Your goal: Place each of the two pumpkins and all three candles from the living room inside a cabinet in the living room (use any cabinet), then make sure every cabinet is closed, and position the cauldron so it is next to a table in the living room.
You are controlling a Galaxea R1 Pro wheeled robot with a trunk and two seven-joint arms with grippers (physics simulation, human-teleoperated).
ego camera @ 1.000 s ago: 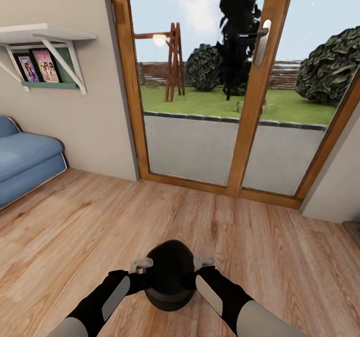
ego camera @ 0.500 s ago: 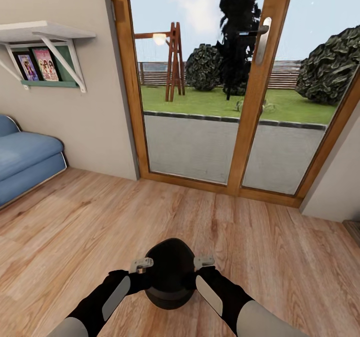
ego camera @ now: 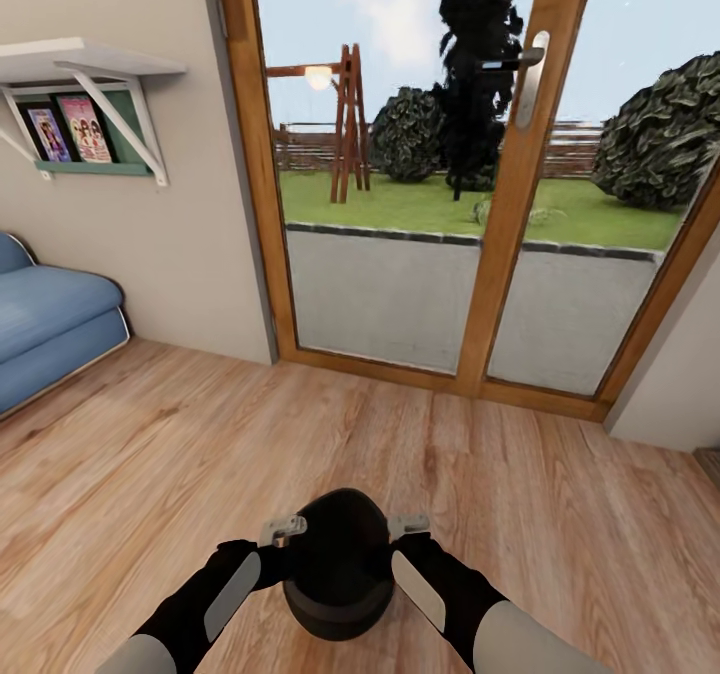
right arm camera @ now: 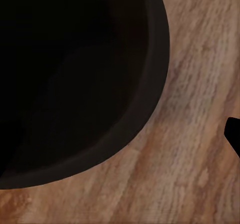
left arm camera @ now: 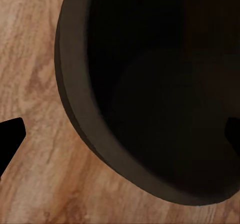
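The black cauldron [ego camera: 337, 562] hangs low in the head view, over the wooden floor, between my two forearms. My left gripper [ego camera: 285, 542] is at its left side and my right gripper [ego camera: 405, 538] at its right side. In the left wrist view the cauldron's rim [left arm camera: 80, 114] lies between the gripper's two fingers; the outer fingertip [left arm camera: 10, 139] stands clear of the wall. The right wrist view has the cauldron's dark rim [right arm camera: 150, 99] and one fingertip [right arm camera: 234, 134] outside it, also apart. Both pairs of fingers are spread wide.
A wood-framed glass door [ego camera: 500, 204] with a handle [ego camera: 530, 79] stands straight ahead. A blue sofa [ego camera: 45, 329] is at the left under a white wall shelf [ego camera: 80, 59] with pictures. A wall corner [ego camera: 670, 394] juts in at the right.
The whole view has shifted a little, so the camera moved. The cauldron now sits slightly lower between my grippers.
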